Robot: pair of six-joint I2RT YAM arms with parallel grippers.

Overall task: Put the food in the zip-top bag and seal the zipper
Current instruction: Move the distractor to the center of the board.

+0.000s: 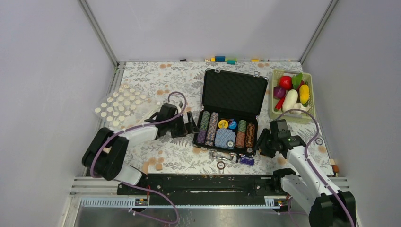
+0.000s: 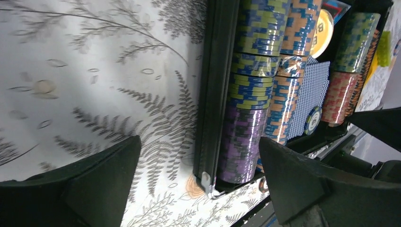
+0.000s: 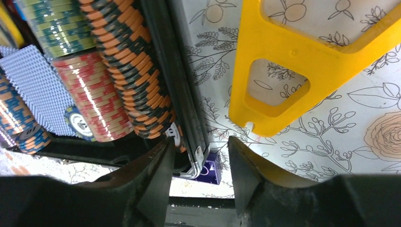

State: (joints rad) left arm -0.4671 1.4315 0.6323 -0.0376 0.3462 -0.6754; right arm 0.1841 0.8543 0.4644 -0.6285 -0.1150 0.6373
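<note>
The food (image 1: 289, 97) lies in a pale green basket (image 1: 273, 104) at the back right: a red round piece (image 1: 285, 81), a white long one, a yellow one (image 1: 304, 93), a purple one and green leaves. A clear flat plastic thing with white dots (image 1: 118, 106) lies at the left; I cannot tell if it is the zip-top bag, and no zipper shows. My left gripper (image 1: 191, 125) (image 2: 198, 184) is open, with the left wall of the black chip case (image 1: 231, 92) between its fingers. My right gripper (image 1: 261, 142) (image 3: 198, 175) is open around the case's right front corner.
The open case holds rows of striped poker chips (image 2: 246, 118) (image 3: 118, 71) and cards. A flat yellow plastic piece (image 3: 283, 71) lies right of the case. A small purple block (image 1: 246, 161) (image 3: 211, 168) sits at its front corner. Small blocks line the back edge.
</note>
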